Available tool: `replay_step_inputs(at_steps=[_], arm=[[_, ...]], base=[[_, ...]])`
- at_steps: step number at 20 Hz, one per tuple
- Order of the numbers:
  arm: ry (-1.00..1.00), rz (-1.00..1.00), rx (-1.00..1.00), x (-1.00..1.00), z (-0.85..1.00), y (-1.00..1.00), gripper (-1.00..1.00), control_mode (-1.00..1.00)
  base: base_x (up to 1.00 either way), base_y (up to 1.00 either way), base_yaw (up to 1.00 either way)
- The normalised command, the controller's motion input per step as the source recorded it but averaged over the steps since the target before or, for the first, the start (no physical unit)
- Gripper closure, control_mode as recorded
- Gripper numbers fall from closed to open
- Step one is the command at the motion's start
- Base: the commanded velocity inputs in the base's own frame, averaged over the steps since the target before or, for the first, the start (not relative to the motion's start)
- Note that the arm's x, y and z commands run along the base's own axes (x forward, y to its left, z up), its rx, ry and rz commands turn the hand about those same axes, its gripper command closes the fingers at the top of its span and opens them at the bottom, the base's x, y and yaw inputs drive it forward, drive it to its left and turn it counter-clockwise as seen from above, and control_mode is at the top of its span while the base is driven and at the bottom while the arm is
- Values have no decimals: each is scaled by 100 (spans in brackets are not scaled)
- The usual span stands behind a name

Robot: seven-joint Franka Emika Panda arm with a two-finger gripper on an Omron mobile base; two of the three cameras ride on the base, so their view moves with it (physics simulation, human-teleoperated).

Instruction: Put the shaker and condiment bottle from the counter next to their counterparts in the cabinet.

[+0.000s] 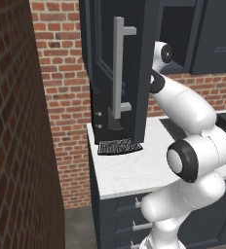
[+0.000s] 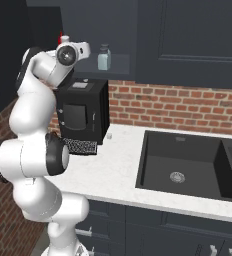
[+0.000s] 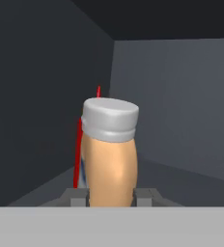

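The condiment bottle point(image 3: 110, 159) is orange-amber with a whitish-grey cap; a red sliver shows at its 10 o'clock. The shaker point(image 2: 104, 58) is pale grey-blue, the cabinet point(image 1: 134, 68) dark navy, the counter point(image 2: 113, 175) white marbled.

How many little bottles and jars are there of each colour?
Orange bottle: 1
Red container behind it: 1
Grey-blue jar on the cabinet shelf: 1
Total: 3

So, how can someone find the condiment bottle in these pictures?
Look inside the open dark navy cabinet above the counter. The gripper holds the condiment bottle there: orange-amber body, whitish cap, unlike the pale grey-blue shaker on the shelf.
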Motion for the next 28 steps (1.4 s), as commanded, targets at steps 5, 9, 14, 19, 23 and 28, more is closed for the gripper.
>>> replay_step_inputs(at_steps=[5,9,14,19,23,28], arm=[[0,0,-1,24,-21,2,-100,-100],[0,0,-1,2,-14,1,-100,-100],[2,0,0,0,0,0,-100,-100],[1,0,0,-24,3,-2,-100,-100],[0,-4,0,-42,14,-17,-100,-100],[0,-6,1,-57,16,-38,-100,-100]], base=[[0,0,0],[0,0,0],[0,0,0],[0,0,0],[0,0,0],[0,0,0]])
